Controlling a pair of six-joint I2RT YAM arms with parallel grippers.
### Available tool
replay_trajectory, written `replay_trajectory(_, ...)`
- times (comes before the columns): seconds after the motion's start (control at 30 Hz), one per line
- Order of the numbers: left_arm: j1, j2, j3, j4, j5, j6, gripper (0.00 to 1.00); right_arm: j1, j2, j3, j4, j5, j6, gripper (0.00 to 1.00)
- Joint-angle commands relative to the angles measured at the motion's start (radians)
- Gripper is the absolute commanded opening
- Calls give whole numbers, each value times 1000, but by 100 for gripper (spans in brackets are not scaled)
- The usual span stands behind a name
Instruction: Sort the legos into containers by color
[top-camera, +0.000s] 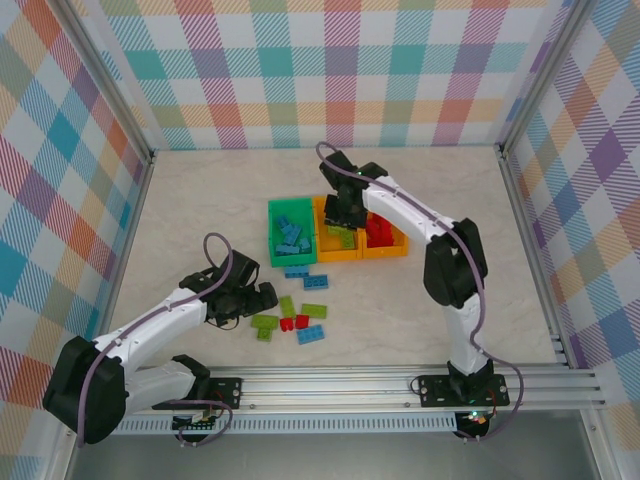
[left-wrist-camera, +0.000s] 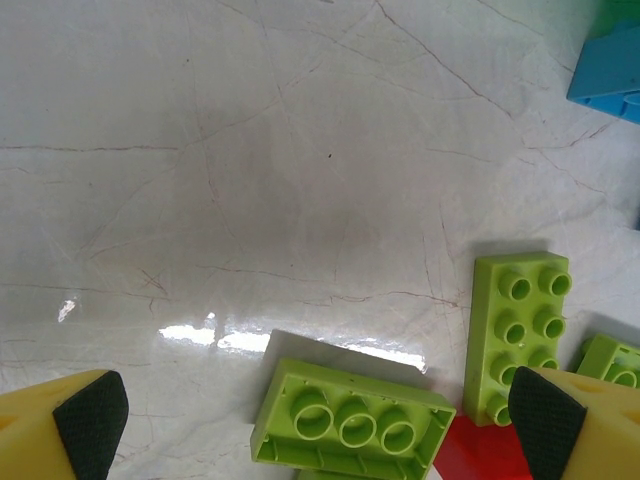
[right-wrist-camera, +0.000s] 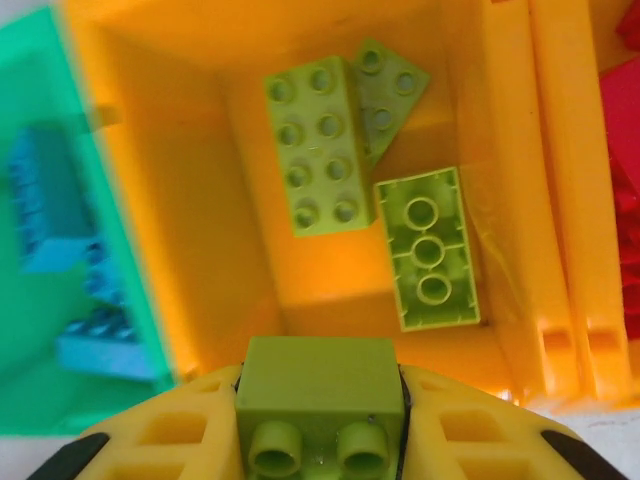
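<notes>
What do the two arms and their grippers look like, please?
The left arm and right arm have white link covers and bulky black joints, and each stands on a black base. A grey-purple cable loops along each. The left gripper and right gripper have dark bodies. Up close, the fingers are yellow with cut-outs and black pads.

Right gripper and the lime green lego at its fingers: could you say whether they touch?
Touching. The right wrist view shows the right gripper clamped on the lime green lego, both sides pressed, no gap.
</notes>
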Motion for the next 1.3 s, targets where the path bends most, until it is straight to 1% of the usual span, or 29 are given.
replay_trajectory(0.0,-19,-1,29,-2,11,-6,100,-25,30,40,-60,1,0,33)
replay_trajectory(0.07,-23,4,32,6,15,-8,100,-33,39,47,-51,-13,3,36)
replay_trajectory(0.17,-32,23,42,16,20,-9,100,-37,62,80,-65,-42,-26,48)
replay_trajectory(0.27,-41,50,60,17,22,-4,100,-26,46,77,-58,-64,-73,73)
replay_trajectory(0.3,-45,58,66,17,21,-3,100,-18,29,66,-47,-61,-94,79)
replay_trajectory(0.37,-49,63,72,16,17,0,100,2,-10,37,-29,-52,-130,85)
replay_trajectory(0.43,-50,61,77,3,-3,1,100,30,-63,-10,-6,-30,-174,86)
replay_trajectory(0.5,-49,52,78,-11,-26,-6,100,70,-136,-94,41,-7,-232,86)
replay_trajectory(0.53,-47,45,75,-17,-35,-9,100,90,-174,-147,76,0,-266,86)
replay_trajectory(0.6,-33,26,72,-31,-46,-12,100,148,-283,-296,201,6,-374,86)
replay_trajectory(0.7,27,3,70,-57,-37,2,100,231,-415,-504,381,-53,-542,83)
replay_trajectory(0.77,87,-6,72,-70,-4,28,100,284,-449,-574,415,-97,-629,81)
replay_trajectory(0.87,167,-6,78,-86,41,71,100,378,-427,-592,386,-144,-718,79)
replay_trajectory(1.0,231,5,84,-98,59,99,100,488,-332,-543,328,-128,-789,79)
replay_trajectory(1.1,256,9,76,-95,79,99,100,531,-266,-500,319,-121,-800,80)
replay_trajectory(1.27,271,-11,58,-101,88,92,100,572,-190,-446,295,-111,-832,80)
